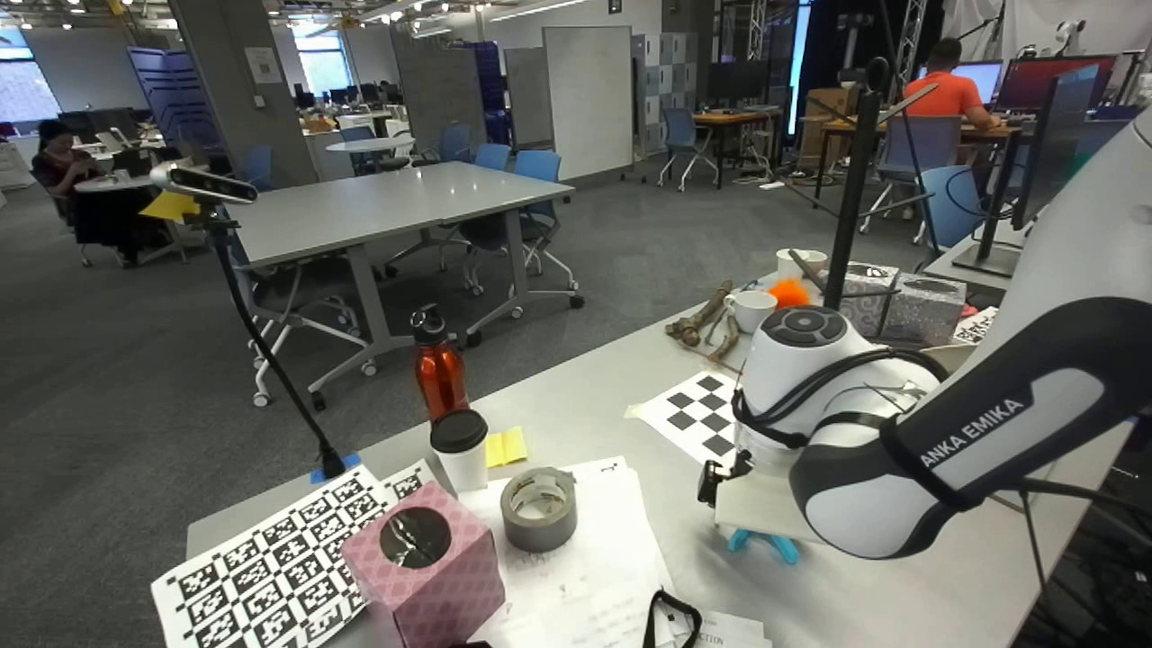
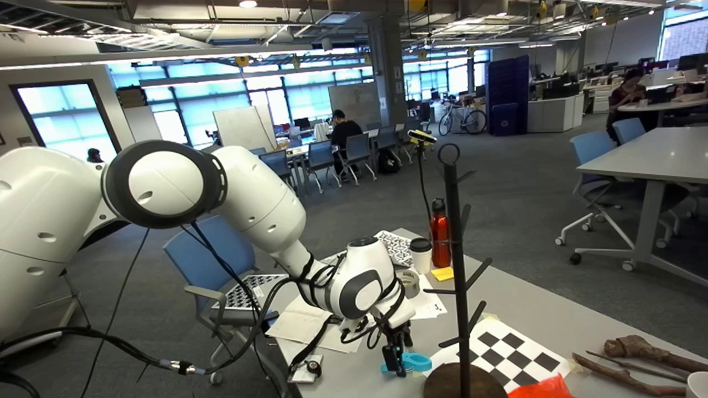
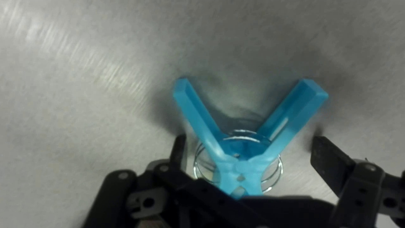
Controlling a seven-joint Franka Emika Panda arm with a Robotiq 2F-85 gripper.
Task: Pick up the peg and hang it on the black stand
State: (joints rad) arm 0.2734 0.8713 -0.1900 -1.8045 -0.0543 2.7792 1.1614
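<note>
1. Between the spread fingers (image 3: 330,164) of my gripper (image 3: 249,144), on the gray table (image 3: 79,152), lies the light-blue plastic clothes peg (image 3: 243,166).
2. I have the gripper released: one finger stands on either side of the peg, well apart.
3. A looped wire spring (image 3: 242,138) shows around the peg's middle, just beside the finger at the left of the wrist view and farther from the opposite one.
4. The peg's two splayed legs (image 3: 294,122) reach past my fingertips, their ends in plain sight.
5. Its other end is hidden behind my own dark linkage (image 3: 205,196) at the bottom of that view.
6. In an exterior view one finger (image 2: 394,359) covers part of the peg; whether my fingertips touch the table I cannot tell.
7. In an exterior view two blue bits (image 1: 781,545) of it poke out below a pale flat piece (image 1: 765,509) at my wrist, which hides the rest.
8. Apart from the peg, the black stand (image 2: 458,265) rises upright, its round dark base (image 2: 487,381) cut off by the bottom edge; in an exterior view my arm (image 1: 972,432) hides that base.
9. Near the stand, a red item (image 2: 545,387) is also cut off, and I cannot make out what it is.
</note>
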